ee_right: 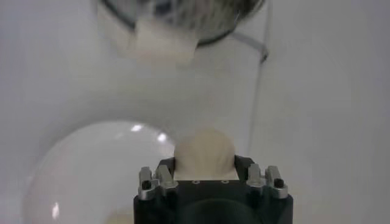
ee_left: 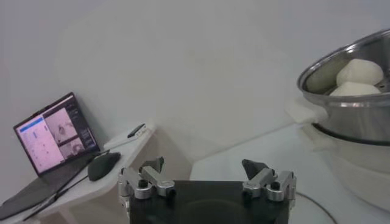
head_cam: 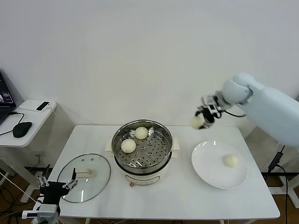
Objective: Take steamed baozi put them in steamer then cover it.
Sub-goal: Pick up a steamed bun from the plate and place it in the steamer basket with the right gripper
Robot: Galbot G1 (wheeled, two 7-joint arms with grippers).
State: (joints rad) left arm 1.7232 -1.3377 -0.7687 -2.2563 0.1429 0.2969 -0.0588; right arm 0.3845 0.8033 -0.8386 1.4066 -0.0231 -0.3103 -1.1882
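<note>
The steamer (head_cam: 140, 169) stands mid-table with two steamed baozi (head_cam: 128, 145) (head_cam: 141, 133) on its perforated tray. A third baozi (head_cam: 230, 160) lies on the white plate (head_cam: 210, 173). My right gripper (head_cam: 202, 119) hangs in the air between plate and steamer, shut on another baozi (head_cam: 196, 122). In the right wrist view that bun (ee_right: 204, 151) fills the jaws of the gripper (ee_right: 205, 164), above the plate (ee_right: 91, 173), with the steamer (ee_right: 183, 9) ahead. The cover (head_cam: 84, 179) lies flat left of the steamer. My left gripper (head_cam: 58, 185) waits open at its near edge.
A side table at the far left carries a laptop (ee_left: 52, 131), a mouse (head_cam: 22, 129) and a phone (head_cam: 43, 106). In the left wrist view, the open left gripper (ee_left: 204, 167) faces the bare wall. The table's front edge runs just behind the left gripper.
</note>
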